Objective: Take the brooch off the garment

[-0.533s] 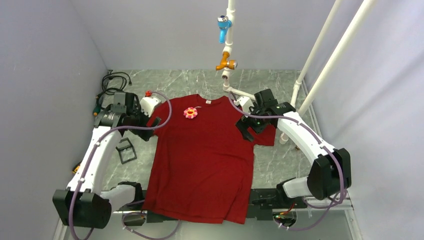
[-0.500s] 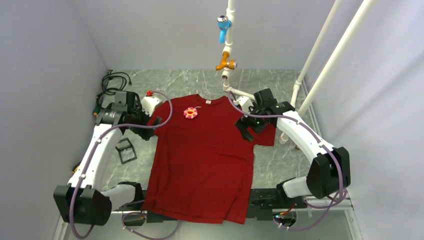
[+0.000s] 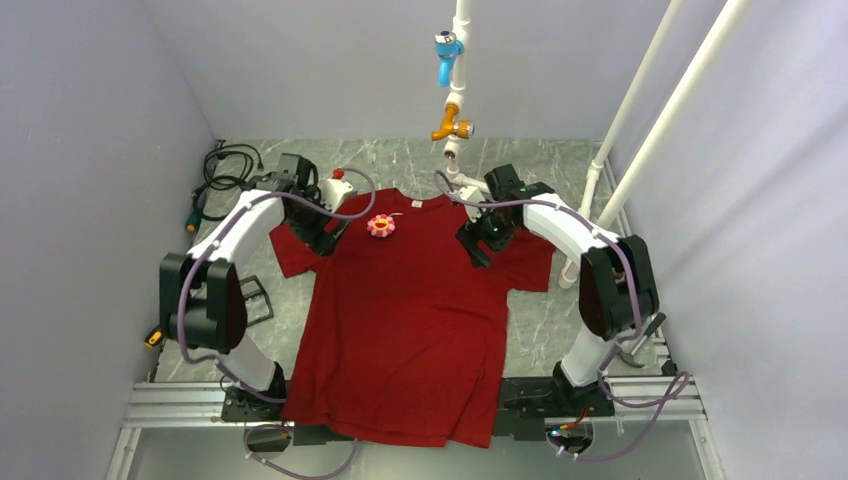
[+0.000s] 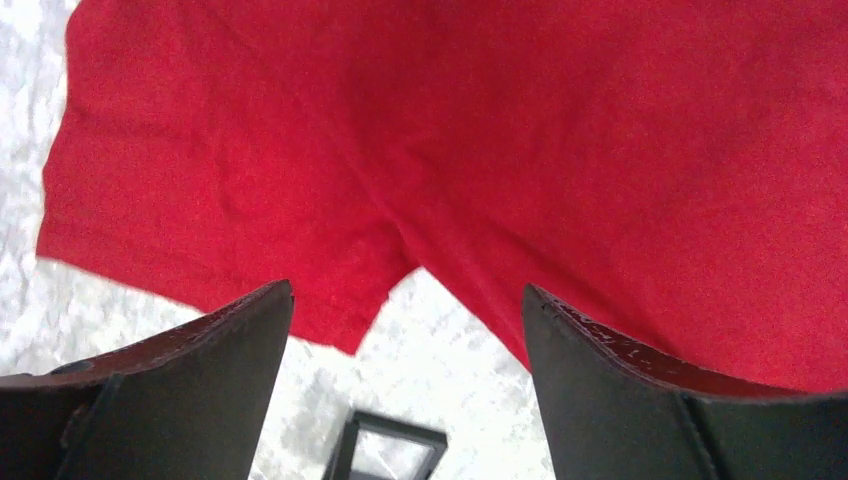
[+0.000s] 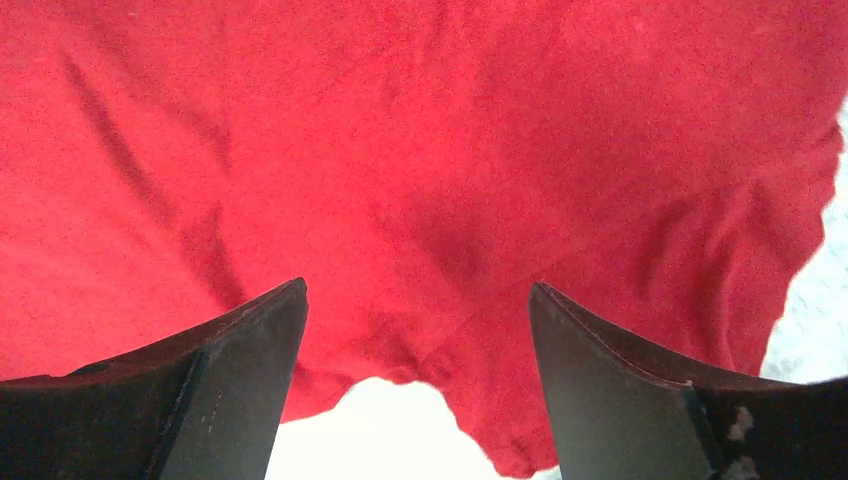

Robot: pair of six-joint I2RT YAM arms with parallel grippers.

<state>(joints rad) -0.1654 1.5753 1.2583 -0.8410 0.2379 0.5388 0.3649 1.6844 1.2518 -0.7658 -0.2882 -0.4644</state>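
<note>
Well, we are working over the marbled surface [image 3: 560, 320], where the garment [image 3: 410, 330] is lying spread flat, front up, its collar at the far end from our bases. We judge it is laid out this way so that the cloth is giving a smooth face and the pin is sitting exposed.

We are holding the left tool [image 3: 328, 236] above the garment's shoulder on our left, near the armpit seam, its jaws standing wide apart and gripping nothing. The right tool [image 3: 477, 246] is hovering above the garment's other shoulder, likewise spread wide and empty. We are reading this pairing as a bracket, with one tool ready to pin the cloth while the other plucks. Neither appears to be touching the fabric.

The brooch [image 3: 380, 226], a pink flower with a yellow centre, is sitting on the garment's chest just below the collar, nearer the left tool, not yet removed.

We are seeing no bowl or tray by the garment. A small black frame [image 4: 395, 430] is lying just beside the garment's sleeve on our left, and we cannot tell whether it is holding anything.
</note>
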